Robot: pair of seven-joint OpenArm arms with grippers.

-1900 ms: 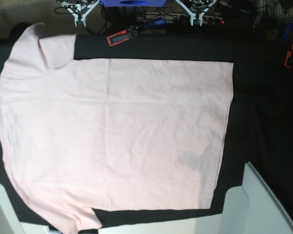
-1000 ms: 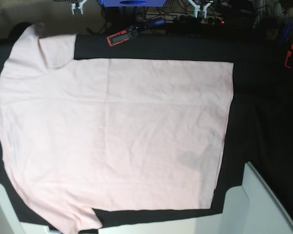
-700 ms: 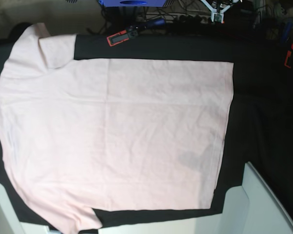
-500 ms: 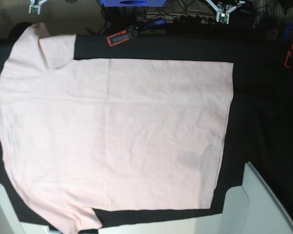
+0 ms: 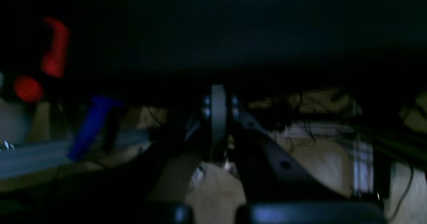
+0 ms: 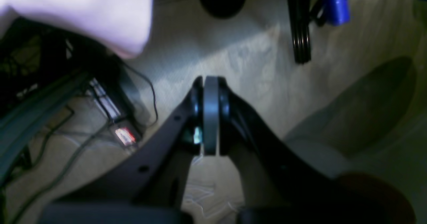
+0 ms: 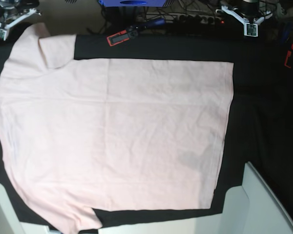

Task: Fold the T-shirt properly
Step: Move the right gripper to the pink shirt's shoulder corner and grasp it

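Red tester [image 7: 119, 37] beyond T-shirt [image 7: 112, 136]

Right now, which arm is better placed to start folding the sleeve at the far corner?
Right. Its gripper hangs just beside the pale pink cotton T-shirt's far sleeve; the left gripper hovers past the hem end, over black table cloth. Both are shut.
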